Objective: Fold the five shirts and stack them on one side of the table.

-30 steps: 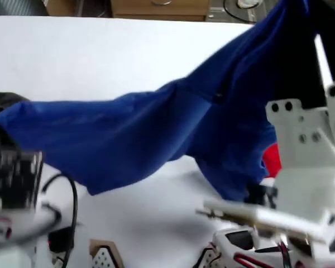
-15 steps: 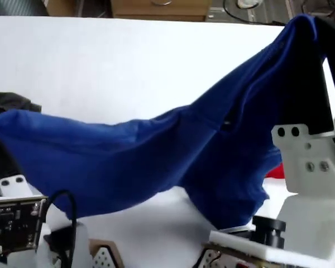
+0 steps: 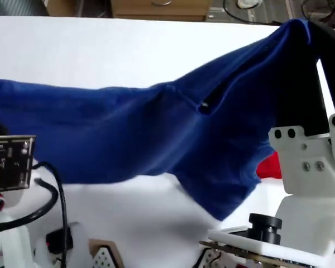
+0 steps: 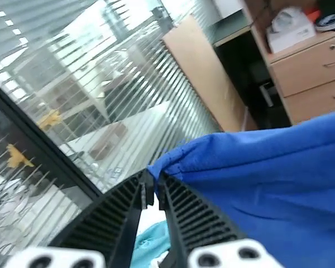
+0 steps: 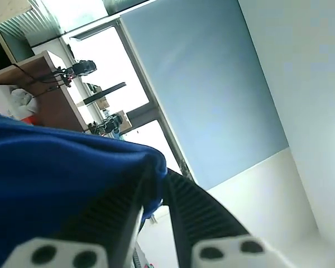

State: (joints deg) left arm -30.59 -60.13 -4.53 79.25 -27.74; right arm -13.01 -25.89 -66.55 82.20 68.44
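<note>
Left gripper [image 4: 151, 188]: jaws closed tight on a hemmed corner of the blue shirt [image 3: 156, 134], cloth pinched right at the tips. The shirt is held up over the white table [image 3: 100, 50], stretched between the two arms. It sits lower at the left end and climbs to a peak at far right. A loose fold sags mid-right; cannot tell if it touches the tabletop. A red cloth [image 3: 269, 166] shows just beside that fold. Right gripper [image 5: 159, 187]: clamped on the shirt's other edge.
</note>
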